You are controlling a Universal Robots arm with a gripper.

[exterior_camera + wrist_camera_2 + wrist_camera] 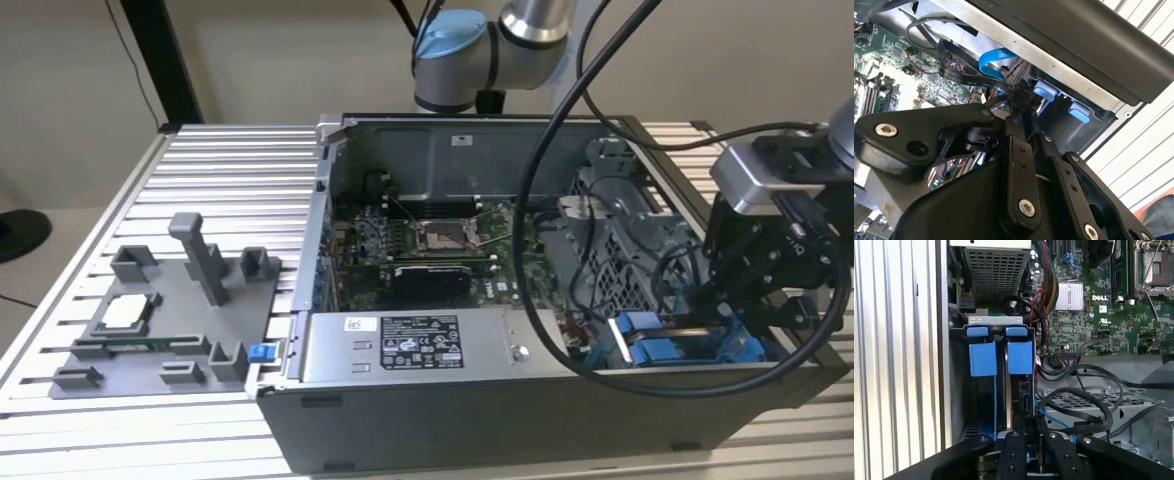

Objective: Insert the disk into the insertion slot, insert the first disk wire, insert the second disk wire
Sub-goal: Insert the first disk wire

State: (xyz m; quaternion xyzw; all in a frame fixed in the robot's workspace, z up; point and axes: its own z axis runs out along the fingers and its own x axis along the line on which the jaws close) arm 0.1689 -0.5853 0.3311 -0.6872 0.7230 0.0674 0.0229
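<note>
First wrist view, claw (1029,426) pinching black wire plug (1026,412), at insertion slot (994,320) with blue tabs (983,359).

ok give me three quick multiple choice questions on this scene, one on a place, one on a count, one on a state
1. In the exterior view the gripper sits at:
A) the exterior view's left, off the case
B) the exterior view's right, over the insertion slot
C) the case's middle

2. Blue tabs side by side in the slot, first wrist view:
A) one
B) two
C) four

3. The computer case is:
A) open, its inside showing
B) closed with a panel
C) lying on the floor

Answers:
1 B, it hangs above the blue rails.
2 B, a second tab stands beside the first.
3 A, the motherboard is exposed.
</note>
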